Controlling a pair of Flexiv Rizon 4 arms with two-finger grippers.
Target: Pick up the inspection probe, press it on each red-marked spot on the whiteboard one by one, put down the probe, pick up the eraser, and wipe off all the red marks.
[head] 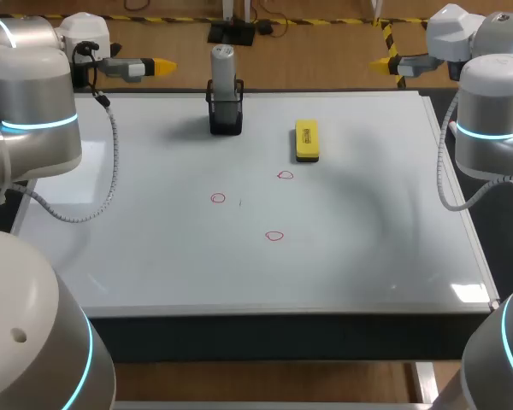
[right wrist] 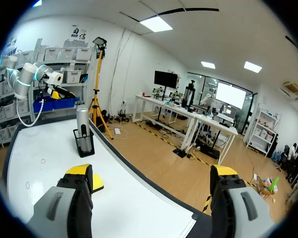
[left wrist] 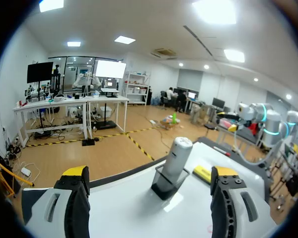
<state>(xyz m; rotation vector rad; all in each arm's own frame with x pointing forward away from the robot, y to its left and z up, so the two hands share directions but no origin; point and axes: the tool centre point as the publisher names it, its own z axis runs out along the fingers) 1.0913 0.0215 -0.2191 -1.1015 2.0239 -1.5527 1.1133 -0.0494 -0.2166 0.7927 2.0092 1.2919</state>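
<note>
Inspection probe, head view: we see it upright in a black holder at the far edge of the whiteboard. The yellow eraser lies beside it, and three red marks sit nearer.
Left wrist: the left tool has its fingers apart, with the holder and probe ahead.
Right wrist: the right tool also has its fingers apart, with the eraser near one finger.

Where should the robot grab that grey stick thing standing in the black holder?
Probably take the probe by its bare upper half, above the black holder. It stands upright and is round, so come in from the side, clamp across it, then lift straight up.
</note>
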